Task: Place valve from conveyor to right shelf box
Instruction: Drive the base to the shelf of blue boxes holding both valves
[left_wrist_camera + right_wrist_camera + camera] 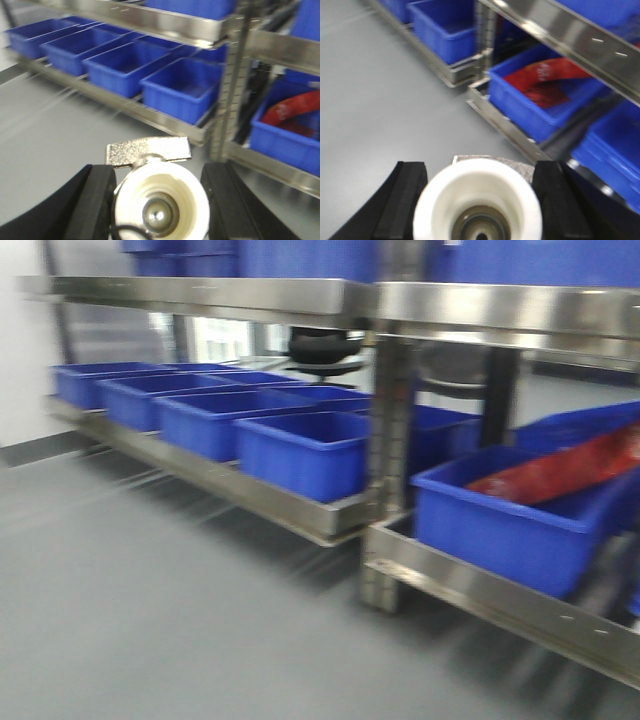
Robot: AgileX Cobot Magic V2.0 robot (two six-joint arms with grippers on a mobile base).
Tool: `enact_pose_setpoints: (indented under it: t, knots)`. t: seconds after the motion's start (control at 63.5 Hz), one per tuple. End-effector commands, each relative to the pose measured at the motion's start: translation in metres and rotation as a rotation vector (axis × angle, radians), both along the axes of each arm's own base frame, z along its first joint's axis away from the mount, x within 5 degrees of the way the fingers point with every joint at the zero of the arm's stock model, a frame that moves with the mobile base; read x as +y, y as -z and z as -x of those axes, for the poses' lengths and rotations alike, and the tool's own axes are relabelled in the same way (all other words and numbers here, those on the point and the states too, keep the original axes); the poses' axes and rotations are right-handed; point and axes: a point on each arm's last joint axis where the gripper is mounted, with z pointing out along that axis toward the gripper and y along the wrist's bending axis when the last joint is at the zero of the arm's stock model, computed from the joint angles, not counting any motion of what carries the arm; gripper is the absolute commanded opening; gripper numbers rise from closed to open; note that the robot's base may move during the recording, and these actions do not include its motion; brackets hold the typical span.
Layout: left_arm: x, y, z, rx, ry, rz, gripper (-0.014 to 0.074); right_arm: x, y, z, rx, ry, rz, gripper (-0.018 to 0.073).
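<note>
From where I stand, the left gripper (160,202) has its black jaws closed narrow against the sides of a white valve (160,192). The valve's open end faces the left wrist camera, and a flat metal handle (148,151) sticks out on its far side. The right gripper (479,202) holds a second valve (477,197) the same way, with its jaws pressed to either side of the white body.

Both valves are up over the grey floor (150,610), near the steel racks. On the right shelf (480,592) sits a blue box (500,530) with a red thing (560,472) lying in it; I cannot tell what it is through the blur. On the left shelf (230,486), a row of blue boxes (300,452) runs away towards the far left.
</note>
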Motion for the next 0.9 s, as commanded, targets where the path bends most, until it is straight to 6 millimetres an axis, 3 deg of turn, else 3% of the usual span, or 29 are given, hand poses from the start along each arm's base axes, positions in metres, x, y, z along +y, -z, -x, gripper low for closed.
enact_pose_setpoints:
  t: [0.0, 0.882]
  knots:
    - [-0.0011, -0.0097, 0.0039, -0.075, 0.003, 0.012, -0.0111, -0.0013, -0.0126, 0.0022, -0.091, 0.016, -0.007, -0.0154]
    - [-0.0011, -0.0097, 0.0039, -0.075, 0.003, 0.012, -0.0111, -0.0013, -0.0126, 0.0022, -0.091, 0.016, -0.007, -0.0154]
